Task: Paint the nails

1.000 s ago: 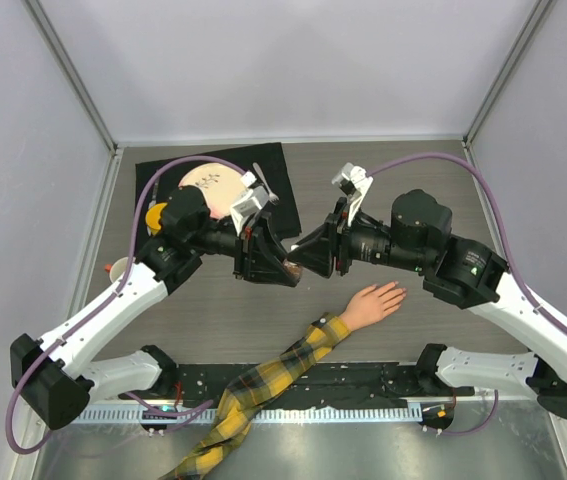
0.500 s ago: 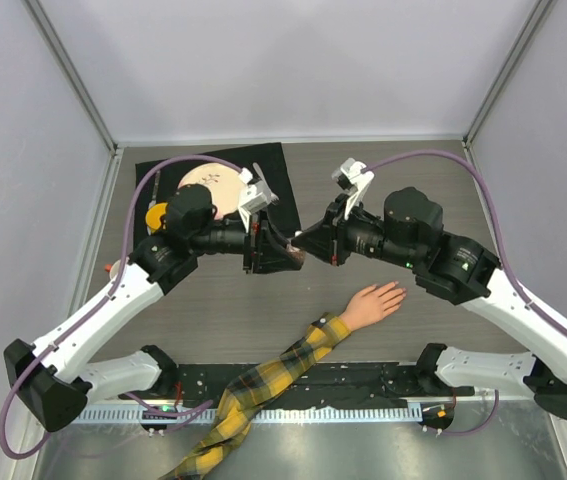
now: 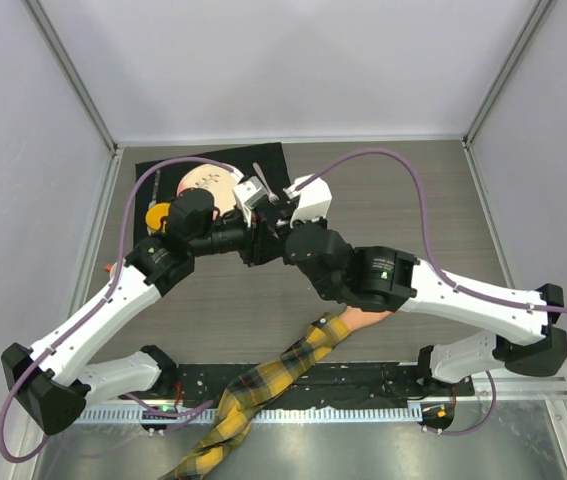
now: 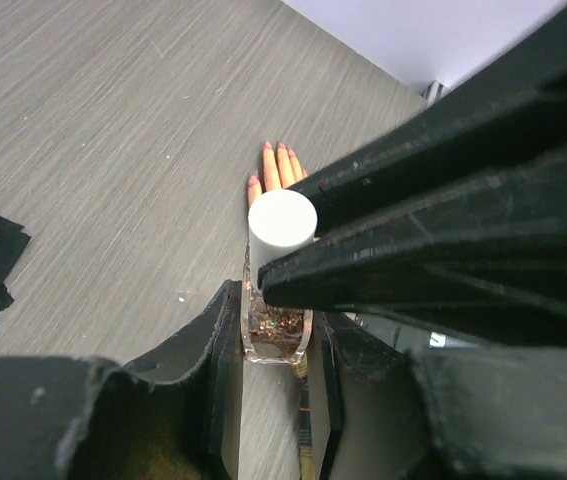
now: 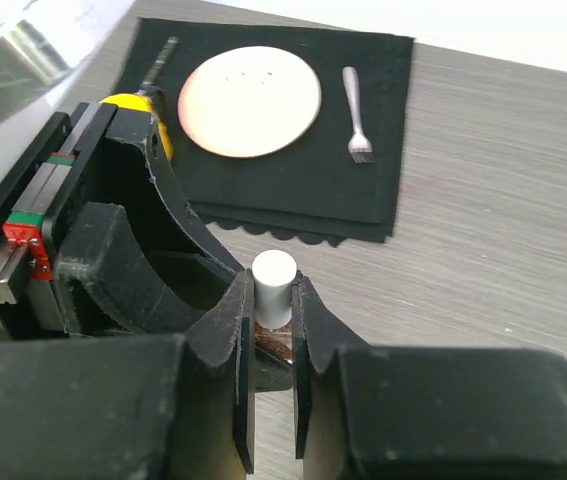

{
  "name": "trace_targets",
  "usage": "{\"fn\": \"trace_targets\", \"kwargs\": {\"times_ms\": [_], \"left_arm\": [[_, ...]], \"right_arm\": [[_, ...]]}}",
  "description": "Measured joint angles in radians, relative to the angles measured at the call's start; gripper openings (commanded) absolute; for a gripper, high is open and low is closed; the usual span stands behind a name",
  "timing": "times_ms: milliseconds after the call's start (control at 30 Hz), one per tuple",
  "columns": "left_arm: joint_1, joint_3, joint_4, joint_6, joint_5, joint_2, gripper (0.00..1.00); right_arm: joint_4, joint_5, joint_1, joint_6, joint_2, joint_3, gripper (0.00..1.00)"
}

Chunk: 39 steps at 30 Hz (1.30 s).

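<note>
White cap (image 5: 273, 278) is pinched in the right claw (image 5: 272, 318), while the left claw (image 4: 275, 345) clamps the bottle (image 4: 276, 328) steady, presumably for unscrewing. Beyond the bottle lie the nails (image 4: 269, 150), on the surface (image 4: 113, 130). A second earlier the right claw stood apart, wider.

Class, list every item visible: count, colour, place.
table: one, grey, beneath everything
mat: one, black, far left
plate: one, peach, on mat
fork: one, silver, on mat
yellow object: one, mat's left edge
nail polish bottle: one, white cap, between both end effectors
mannequin hand: one, peach, near table centre
sleeve: one, yellow-dark plaid, near edge
left end effector: one, black, gripping bottle body
right end effector: one, black, closed on cap
</note>
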Motion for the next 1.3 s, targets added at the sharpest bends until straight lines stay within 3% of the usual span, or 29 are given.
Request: {"fn": "trace_targets", "kwargs": {"times_ms": [33, 167, 267, 300, 433, 567, 700, 767, 867, 1033, 1300], "left_arm": [[0.000, 0.000, 0.000, 0.004, 0.003, 0.000, 0.03], [-0.002, 0.000, 0.019, 0.018, 0.021, 0.001, 0.57], [0.005, 0.000, 0.028, 0.027, 0.007, 0.001, 0.71], [0.010, 0.000, 0.029, 0.029, -0.009, 0.001, 0.99], [0.021, -0.003, 0.028, 0.045, -0.094, -0.018, 1.00], [0.029, -0.031, 0.047, 0.045, -0.189, -0.095, 1.00], [0.031, -0.074, 0.090, 0.046, -0.296, -0.180, 1.00], [0.031, -0.096, 0.107, 0.047, -0.341, -0.209, 1.00], [0.031, -0.118, 0.124, 0.047, -0.388, -0.223, 1.00], [0.038, -0.121, 0.130, 0.045, -0.401, -0.200, 1.00], [0.056, -0.125, 0.145, 0.038, -0.390, -0.190, 1.00]], "right_arm": [[0.019, -0.026, -0.011, -0.003, -0.016, -0.019, 0.01], [0.118, -0.180, -0.081, 0.001, -0.125, -0.132, 0.01], [0.163, -0.236, -0.130, 0.004, -0.232, -0.234, 0.01], [0.174, -0.243, -0.142, 0.003, -0.259, -0.261, 0.01], [0.307, -0.214, -0.175, -0.050, -0.367, -0.421, 0.01], [0.613, -0.113, -0.175, -0.138, -0.411, -0.684, 0.01], [1.030, 0.017, -0.175, -0.265, -0.299, -1.006, 0.01], [1.181, 0.074, -0.175, -0.336, -0.178, -1.078, 0.01], [1.392, 0.131, -0.178, -0.431, -0.003, -1.112, 0.01], [1.653, 0.177, -0.179, -0.488, 0.143, -1.112, 0.01], [1.795, 0.195, -0.181, -0.458, 0.320, -1.112, 0.01]]}}
